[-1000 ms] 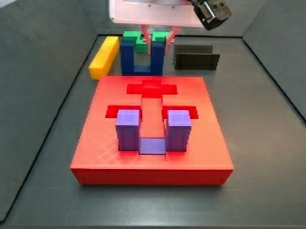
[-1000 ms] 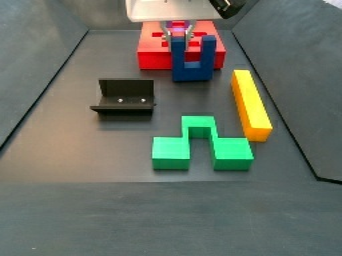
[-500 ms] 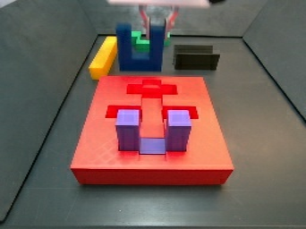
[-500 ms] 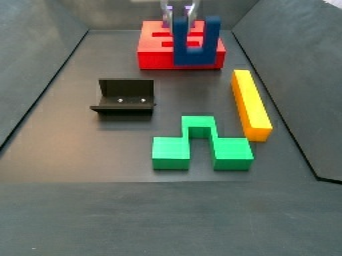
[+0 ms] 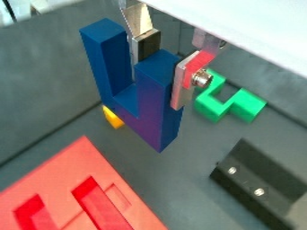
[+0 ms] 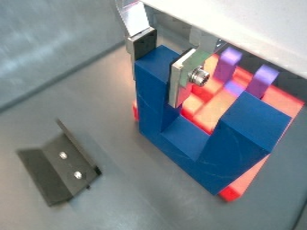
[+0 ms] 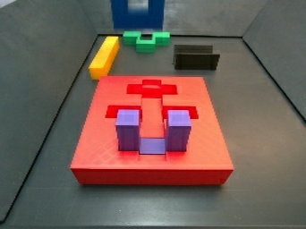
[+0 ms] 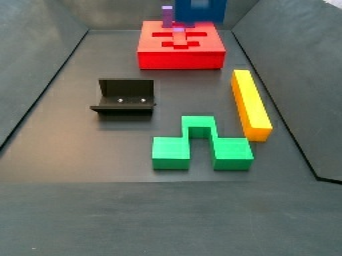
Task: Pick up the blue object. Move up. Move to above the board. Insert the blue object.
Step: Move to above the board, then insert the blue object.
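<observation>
My gripper (image 5: 163, 57) is shut on one prong of the blue object (image 5: 138, 85), a dark blue U-shaped block that hangs well above the floor. Both wrist views show it, with the silver fingers (image 6: 186, 77) pressed on the prong of the blue object (image 6: 198, 126). In both side views only the lower part of the blue object (image 7: 138, 12) (image 8: 201, 9) shows at the top edge; the gripper itself is out of frame there. The red board (image 7: 149, 148) (image 8: 181, 50) lies on the floor, and in a wrist view it (image 5: 66, 193) lies below and to one side.
A purple U-shaped block (image 7: 147, 131) stands in the board's slot. A yellow bar (image 7: 104, 55) (image 8: 250, 102), a green block (image 7: 149, 38) (image 8: 198, 143) and the dark fixture (image 7: 195, 58) (image 8: 123, 97) lie on the floor around the board.
The gripper has risen with the blue object, from the floor beside the board to the top edge of the side views. The gripper has left those frames.
</observation>
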